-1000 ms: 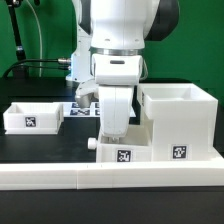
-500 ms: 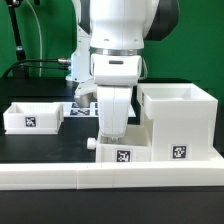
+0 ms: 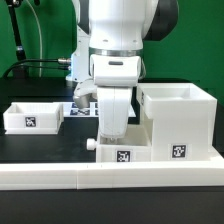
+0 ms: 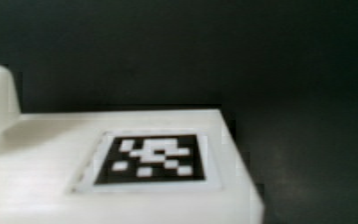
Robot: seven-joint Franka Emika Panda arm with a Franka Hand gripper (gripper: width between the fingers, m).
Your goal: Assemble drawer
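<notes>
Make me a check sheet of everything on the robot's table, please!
Surface: black table, with a white border wall along the front.
Job's things: tall shell at the exterior view's right; left tray standing apart; middle tray beside the shell, its knob towards the exterior view's left.
Clutter: nothing seen.
Grippers: gripper low at the middle tray; fingers mostly hidden, so open or shut is unclear.
Cables: black cable at the back.
Surroundings: marker board behind the arm; green backdrop.
</notes>
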